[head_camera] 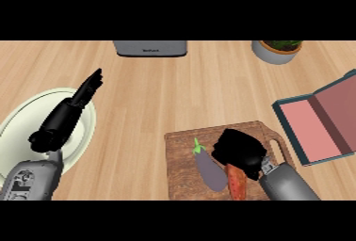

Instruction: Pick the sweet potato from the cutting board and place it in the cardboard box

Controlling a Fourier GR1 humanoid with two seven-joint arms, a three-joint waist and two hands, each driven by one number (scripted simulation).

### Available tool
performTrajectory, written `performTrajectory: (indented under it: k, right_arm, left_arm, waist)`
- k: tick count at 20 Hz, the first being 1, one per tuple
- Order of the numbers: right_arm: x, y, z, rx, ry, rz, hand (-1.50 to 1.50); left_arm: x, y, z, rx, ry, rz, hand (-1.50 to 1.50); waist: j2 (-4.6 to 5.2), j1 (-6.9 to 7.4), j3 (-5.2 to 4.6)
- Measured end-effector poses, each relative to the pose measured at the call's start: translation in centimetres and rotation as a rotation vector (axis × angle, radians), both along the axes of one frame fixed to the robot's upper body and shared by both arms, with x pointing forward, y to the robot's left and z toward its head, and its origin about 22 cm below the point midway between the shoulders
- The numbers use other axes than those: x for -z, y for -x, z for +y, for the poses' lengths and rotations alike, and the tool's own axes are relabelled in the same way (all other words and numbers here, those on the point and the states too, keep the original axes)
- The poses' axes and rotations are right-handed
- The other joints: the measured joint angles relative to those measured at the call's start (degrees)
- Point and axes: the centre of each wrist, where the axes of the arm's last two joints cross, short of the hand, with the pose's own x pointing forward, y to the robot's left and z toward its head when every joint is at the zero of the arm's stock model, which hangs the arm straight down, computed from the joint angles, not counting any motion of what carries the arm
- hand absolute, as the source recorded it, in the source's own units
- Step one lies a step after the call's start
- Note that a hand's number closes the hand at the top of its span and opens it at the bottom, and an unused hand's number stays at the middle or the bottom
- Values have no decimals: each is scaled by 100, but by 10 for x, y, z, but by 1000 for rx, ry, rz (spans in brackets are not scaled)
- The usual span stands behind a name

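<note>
The sweet potato [237, 184] lies on the cutting board [182, 160], just right of an eggplant [210, 170]. Its upper end is hidden under the right hand [240, 148], a dark mass bunched over it; whether that hand grips it cannot be told. To the right, well apart, the open box [309, 129], teal outside and pink inside, is cut off by the view's edge. The left hand [69, 110] rests released, fingers straight, over a pale plate [24, 117]. A toaster [151, 48] and potted plant [278, 49] are cropped at the top.
</note>
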Motion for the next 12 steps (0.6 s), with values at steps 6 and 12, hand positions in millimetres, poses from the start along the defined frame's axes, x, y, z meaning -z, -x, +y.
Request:
performTrajectory:
  k: [6, 12]
  right_arm:
    - [-6, -34, -5, 563, -153, 10, 150]
    - [-42, -77, 15, 944, -280, -122, 150]
  left_arm:
    - [-1, 1, 2, 4, 1, -7, 0]
    - [-4, -1, 0, 32, -1, -6, 0]
  waist:
    - [53, 28, 17]
    - [78, 219, 28]
